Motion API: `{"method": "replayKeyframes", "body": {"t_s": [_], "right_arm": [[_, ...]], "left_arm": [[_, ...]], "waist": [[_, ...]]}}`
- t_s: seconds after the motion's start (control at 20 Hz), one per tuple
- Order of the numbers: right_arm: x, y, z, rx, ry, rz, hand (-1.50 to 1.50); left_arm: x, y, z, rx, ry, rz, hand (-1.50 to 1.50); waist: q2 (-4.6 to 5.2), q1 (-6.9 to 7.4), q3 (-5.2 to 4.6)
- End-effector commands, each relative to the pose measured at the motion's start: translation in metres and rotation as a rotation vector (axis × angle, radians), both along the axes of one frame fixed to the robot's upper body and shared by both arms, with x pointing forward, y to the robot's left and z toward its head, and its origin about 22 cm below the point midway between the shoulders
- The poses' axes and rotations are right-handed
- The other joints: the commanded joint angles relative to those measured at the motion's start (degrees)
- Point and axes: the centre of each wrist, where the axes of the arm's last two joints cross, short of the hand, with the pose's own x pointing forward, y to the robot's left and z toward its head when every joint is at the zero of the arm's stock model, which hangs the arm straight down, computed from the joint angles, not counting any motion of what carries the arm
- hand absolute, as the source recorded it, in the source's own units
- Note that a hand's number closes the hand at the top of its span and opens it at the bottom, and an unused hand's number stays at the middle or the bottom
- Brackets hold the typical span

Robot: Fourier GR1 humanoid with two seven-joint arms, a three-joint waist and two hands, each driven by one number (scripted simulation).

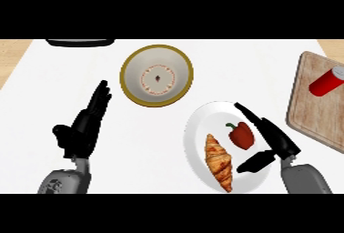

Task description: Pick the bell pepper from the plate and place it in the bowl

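The bell pepper [242, 134], red with a green stem, lies on the white plate [199, 132], in the plate's right half and apart from the bowl. Just to its left on the same plate lies a croissant [220, 161], set lengthwise and not touching the pepper. The right hand [272, 136] is over the plate's right side, fingers straight and extended toward the far end, thumb spread out toward the croissant; the pepper sits in the gap between thumb and fingers, and nothing is gripped. Whether the fingers touch the pepper cannot be told. The bowl [156, 75], white inside with a gold rim and a small patterned ring at its base, stands beyond the plate to the upper left, holding nothing. The left hand [84, 127] rests at the left of the counter, near the bowl, fingers straight and up, holding nothing. At the right edge a wooden cutting board [310, 113] carries a red canister [327, 82] lying tilted. A dark object [79, 42] shows partly at the top edge.
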Motion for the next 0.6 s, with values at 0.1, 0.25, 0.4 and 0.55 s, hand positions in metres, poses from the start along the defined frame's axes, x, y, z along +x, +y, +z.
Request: {"method": "replayKeyframes", "body": {"t_s": [0.1, 0.25, 0.4, 0.55], "right_arm": [[0.009, 0.022, -0.007, -0.027, 0.0, 0.078, 1.5], [0.008, 0.01, -0.019, -0.12, -0.055, 0.218, 1.5], [-0.004, 0.019, -0.019, -0.128, -0.087, 0.254, 1.5], [-0.013, 0.016, -0.021, -0.058, -0.061, 0.249, 1.5]], "left_arm": [[-0.001, 0.014, 0.006, 0.01, -0.021, 0.006, 0.0], [-0.005, 0.012, -0.006, -0.013, -0.007, -0.004, 0.0], [-0.005, -0.007, -0.006, -0.009, 0.0, 0.0, 0.0], [-0.002, -0.01, 0.011, -0.017, 0.01, 0.0, 0.0]], "waist": [[-0.05, -0.03, -0.01], [0.06, 0.34, 0.01], [-0.04, -0.1, 0.0], [-0.08, -0.17, 0.0]]}}
